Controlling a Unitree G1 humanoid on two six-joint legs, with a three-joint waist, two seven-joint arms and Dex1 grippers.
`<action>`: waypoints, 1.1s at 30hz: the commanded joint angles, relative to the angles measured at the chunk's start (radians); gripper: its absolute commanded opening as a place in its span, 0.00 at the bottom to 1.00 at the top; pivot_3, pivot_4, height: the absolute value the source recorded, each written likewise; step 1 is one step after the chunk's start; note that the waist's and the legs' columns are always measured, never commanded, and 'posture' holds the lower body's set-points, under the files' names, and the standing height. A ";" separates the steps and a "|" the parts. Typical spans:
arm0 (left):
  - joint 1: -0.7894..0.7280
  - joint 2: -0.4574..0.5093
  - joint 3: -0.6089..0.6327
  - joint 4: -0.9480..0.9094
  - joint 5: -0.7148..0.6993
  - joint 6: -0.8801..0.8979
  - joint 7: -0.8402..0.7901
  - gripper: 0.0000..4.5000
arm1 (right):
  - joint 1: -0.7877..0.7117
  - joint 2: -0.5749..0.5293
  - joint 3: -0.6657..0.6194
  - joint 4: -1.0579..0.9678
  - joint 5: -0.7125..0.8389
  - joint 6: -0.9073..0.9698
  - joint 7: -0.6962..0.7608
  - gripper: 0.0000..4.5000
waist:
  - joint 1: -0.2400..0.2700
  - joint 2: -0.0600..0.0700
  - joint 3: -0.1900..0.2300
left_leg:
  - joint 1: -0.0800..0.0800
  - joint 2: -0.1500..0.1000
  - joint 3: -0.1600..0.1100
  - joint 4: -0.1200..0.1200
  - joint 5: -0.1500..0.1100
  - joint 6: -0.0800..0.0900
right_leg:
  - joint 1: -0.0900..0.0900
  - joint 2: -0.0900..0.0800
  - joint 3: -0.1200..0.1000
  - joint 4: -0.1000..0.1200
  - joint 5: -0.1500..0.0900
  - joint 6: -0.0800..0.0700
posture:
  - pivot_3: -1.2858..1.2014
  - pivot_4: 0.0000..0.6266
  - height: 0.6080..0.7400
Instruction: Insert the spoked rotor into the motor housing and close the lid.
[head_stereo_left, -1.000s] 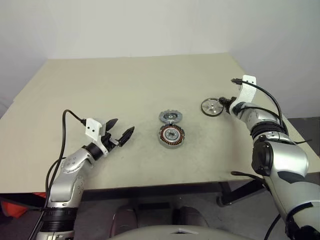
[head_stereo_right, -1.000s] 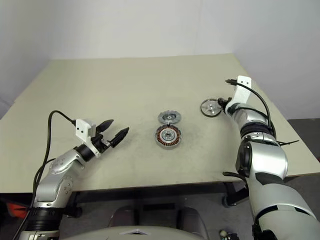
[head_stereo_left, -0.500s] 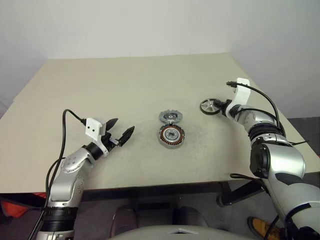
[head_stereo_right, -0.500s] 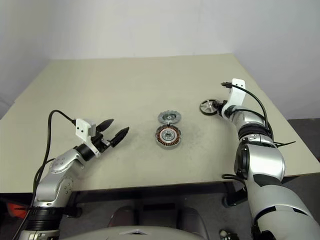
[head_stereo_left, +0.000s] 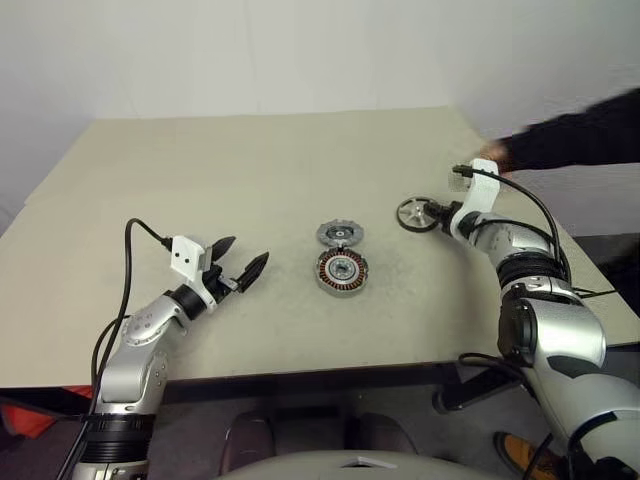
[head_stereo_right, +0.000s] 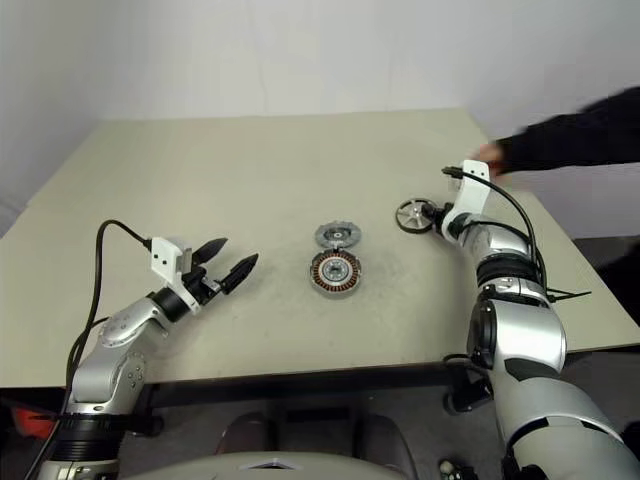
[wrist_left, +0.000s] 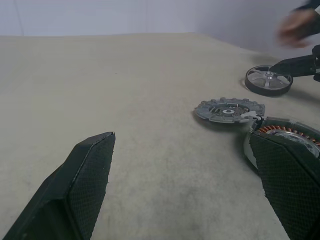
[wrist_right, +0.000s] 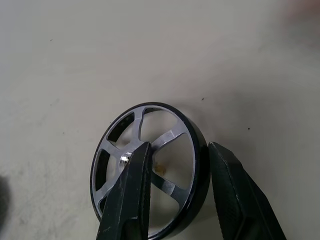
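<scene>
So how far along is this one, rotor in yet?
Not yet. Done: nothing is assembled. The motor housing sits open, its copper windings showing, with the lid flat on the table right behind it.

In hand: the right hand straddles the rim of the spoked rotor, one finger inside the ring, one outside.

Left: carry it over, insert it, close the lid. The left hand waits open.

a beige table (head_stereo_left: 250, 170) takes up the middle of the room, its top matte and faintly speckled, a pale wall (head_stereo_left: 300, 50) rising behind its far edge. from the right side a person's arm in a dark sleeve (head_stereo_left: 585, 135) reaches in over the table's far right corner, the hand (head_stereo_left: 497, 152) blurred at the sleeve's end. under the near edge, on the left, a bit of something red (head_stereo_left: 30, 412) shows.
</scene>
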 joint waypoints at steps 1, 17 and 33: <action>-0.012 0.006 -0.001 -0.032 0.001 -0.013 0.000 1.00 | 0.017 0.030 0.006 -0.045 0.022 0.045 0.017 0.44 | -0.001 0.000 0.000 | 0.000 0.000 0.000 0.000 0.000 0.000 | 0.000 0.000 0.000 0.000 0.000 0.000 | 0.52 0.00 1.00; -0.014 0.007 -0.004 -0.044 0.002 -0.006 0.007 1.00 | 0.030 0.040 0.037 -0.120 0.019 0.019 0.085 0.64 | 0.009 0.000 0.000 | 0.001 0.000 0.000 0.000 0.000 0.000 | -0.001 -0.001 0.000 -0.001 0.000 0.000 | 0.52 0.00 1.00; -0.025 -0.011 0.034 -0.026 -0.024 0.027 0.057 1.00 | 0.118 0.029 0.229 -0.351 -0.109 -0.240 0.178 0.86 | 0.002 0.000 0.000 | 0.001 0.000 0.000 0.000 0.000 0.000 | -0.001 -0.001 0.000 -0.001 0.000 0.000 | 0.52 0.00 1.00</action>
